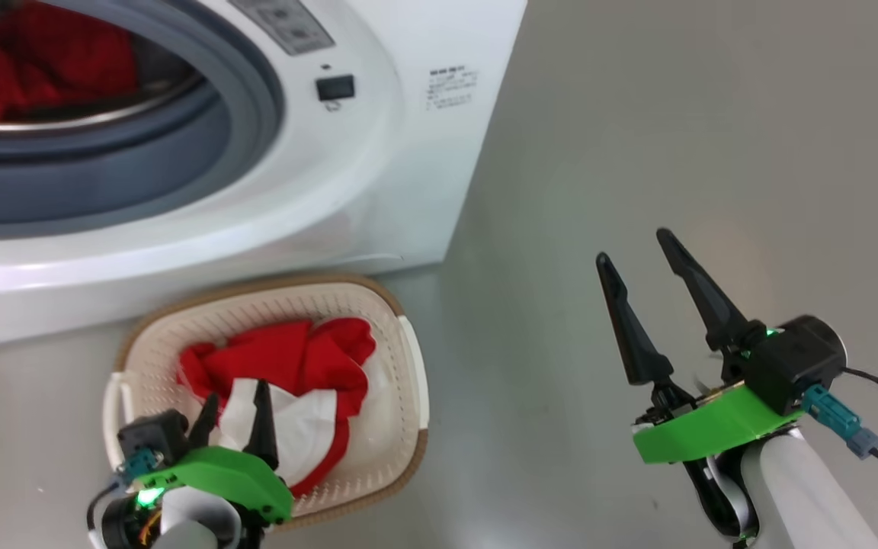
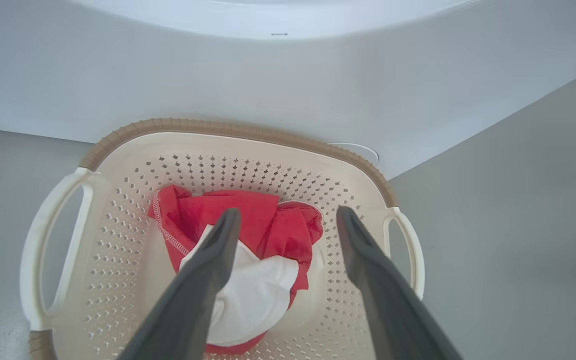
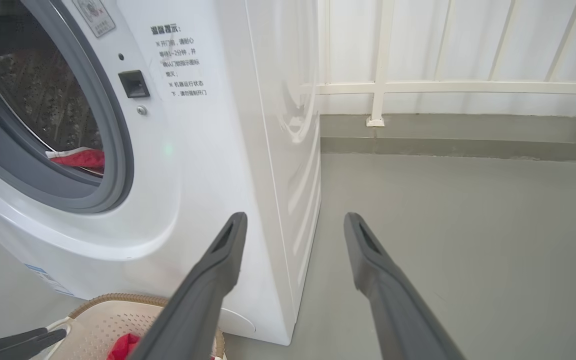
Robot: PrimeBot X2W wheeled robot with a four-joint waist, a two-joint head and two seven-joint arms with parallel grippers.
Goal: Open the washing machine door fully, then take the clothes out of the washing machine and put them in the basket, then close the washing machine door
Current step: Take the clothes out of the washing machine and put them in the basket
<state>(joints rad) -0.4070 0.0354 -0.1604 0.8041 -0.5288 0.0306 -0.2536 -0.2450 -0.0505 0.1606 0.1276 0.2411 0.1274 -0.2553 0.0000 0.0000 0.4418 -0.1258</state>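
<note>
A red and white garment (image 2: 263,235) is seen lying mid-basket (image 2: 228,129), framed between the spread fingers of the released left pincer (image 2: 288,216). More red clothes (image 1: 50,61) are seen in the washing machine (image 1: 378,175) drum, behind the basket. The right pincer (image 1: 633,245), also released, is held over the floor (image 1: 637,114), well apart.

Basket (image 2: 238,131), cream perforated, brown rim: directly below left gripper (image 2: 285,215), holding crumpled red-and-white clothes (image 2: 248,220). Washing machine (image 1: 378,152), white, drum mouth open: beyond gripper; more red fabric apparently inside
</note>
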